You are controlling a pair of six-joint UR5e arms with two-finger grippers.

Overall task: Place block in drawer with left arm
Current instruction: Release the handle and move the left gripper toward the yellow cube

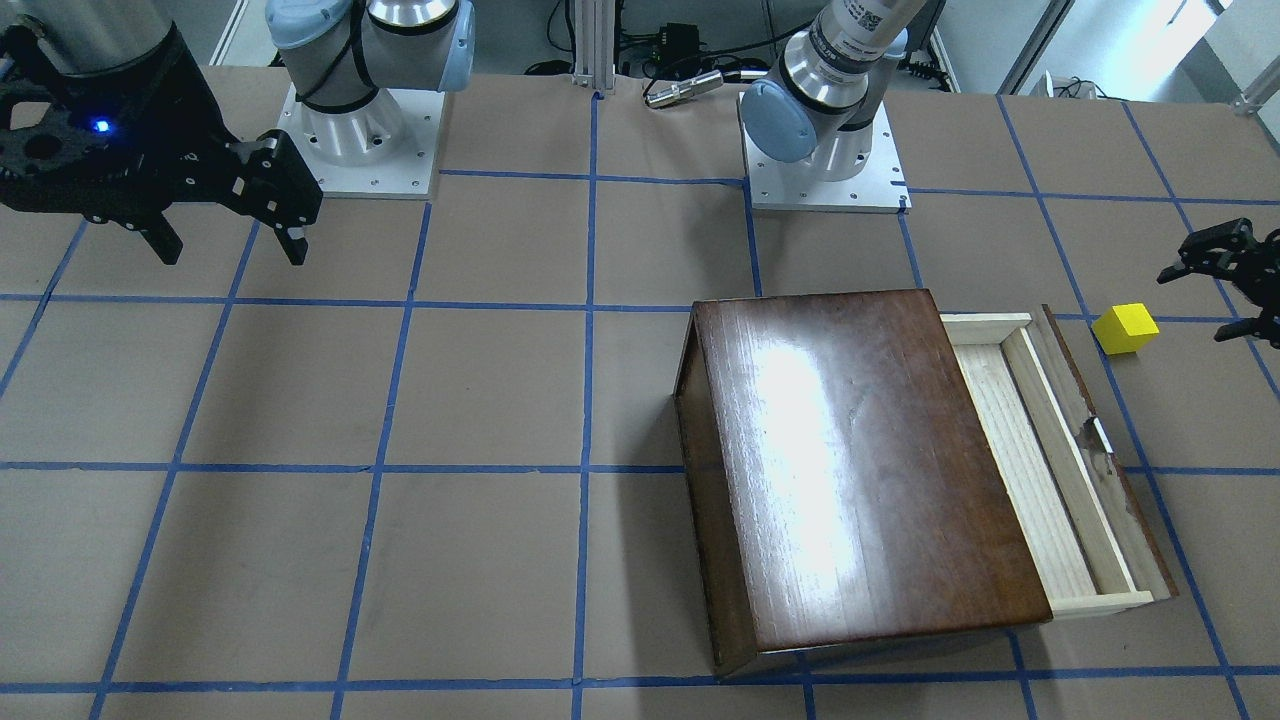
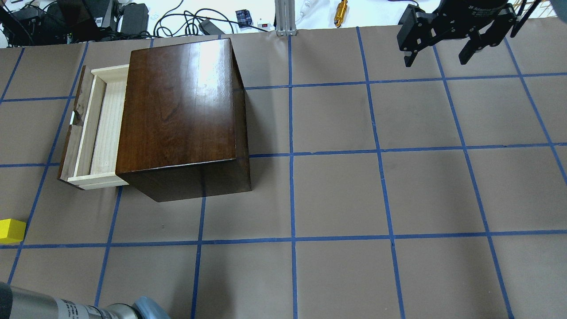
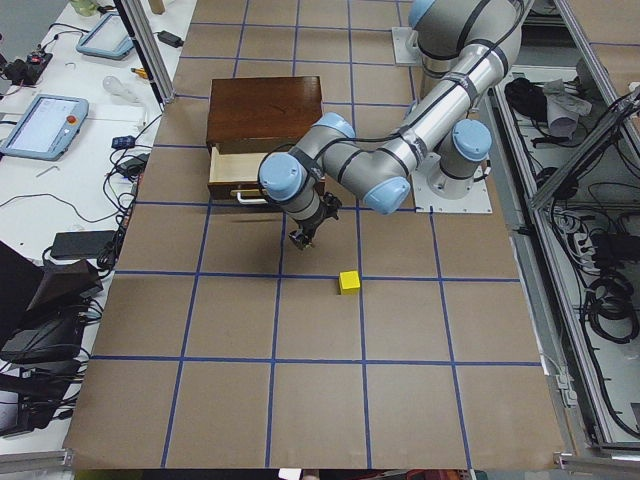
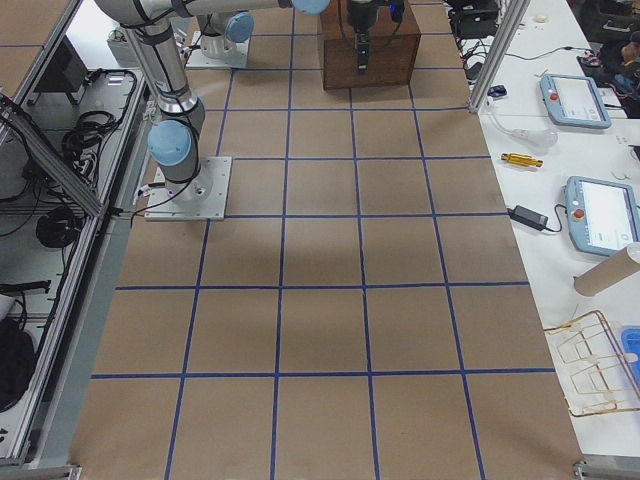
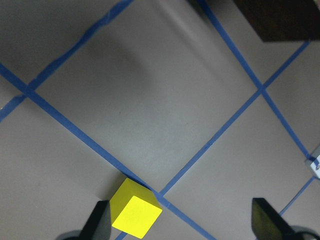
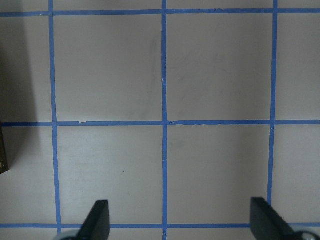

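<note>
Drawer point(image 1: 1015, 450) is pulled out; block point(image 5: 135, 216) lies ungrasped on bench point(image 1: 480, 400) near drawer, left claw point(image 5: 182, 222) spread wide nearby; grasp and transfer judged outstanding.

Robotics lab: paper-covered table point(image 4: 320, 250) with blue tape grid, teach pendants point(image 4: 603, 215), aluminium framing point(image 2: 283, 17), cable tangles point(image 3: 600, 290).

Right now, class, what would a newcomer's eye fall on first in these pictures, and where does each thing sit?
The glossy dark-brown cabinet dominates the gridded table, with its pale drawer standing open towards the robot's left. Next comes the bright yellow block, lying on the table just beyond the drawer's front. The open left pincer hovers close by, holding nothing.
</note>
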